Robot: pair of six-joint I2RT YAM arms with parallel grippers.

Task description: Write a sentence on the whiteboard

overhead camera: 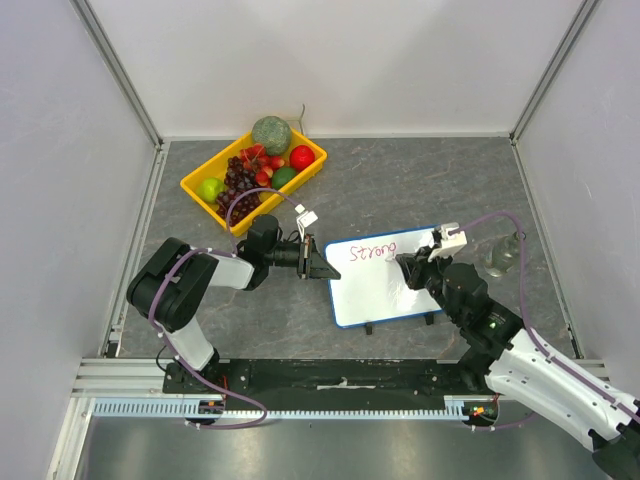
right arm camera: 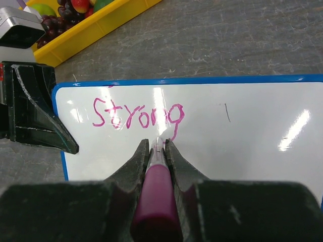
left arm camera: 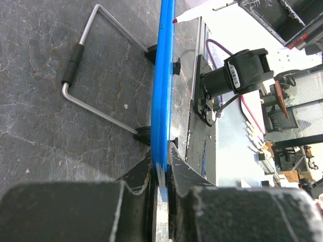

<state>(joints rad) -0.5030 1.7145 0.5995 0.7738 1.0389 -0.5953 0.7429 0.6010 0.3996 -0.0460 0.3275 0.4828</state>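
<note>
The whiteboard [overhead camera: 385, 290] with a blue rim lies in the middle of the table. It bears one pink word, "Strong" [overhead camera: 372, 250], also seen in the right wrist view [right arm camera: 137, 115]. My left gripper [overhead camera: 318, 262] is shut on the board's left rim [left arm camera: 162, 91], seen edge-on in the left wrist view. My right gripper [overhead camera: 407, 266] is shut on a pink marker [right arm camera: 156, 191], its tip on the board just below the "g". The board's wire stand [left arm camera: 86, 80] shows under it.
A yellow tray [overhead camera: 200, 192] with grapes, apples and other fruit stands at the back left. A clear bottle-like object [overhead camera: 502, 256] stands right of the board. Grey walls enclose the table on three sides.
</note>
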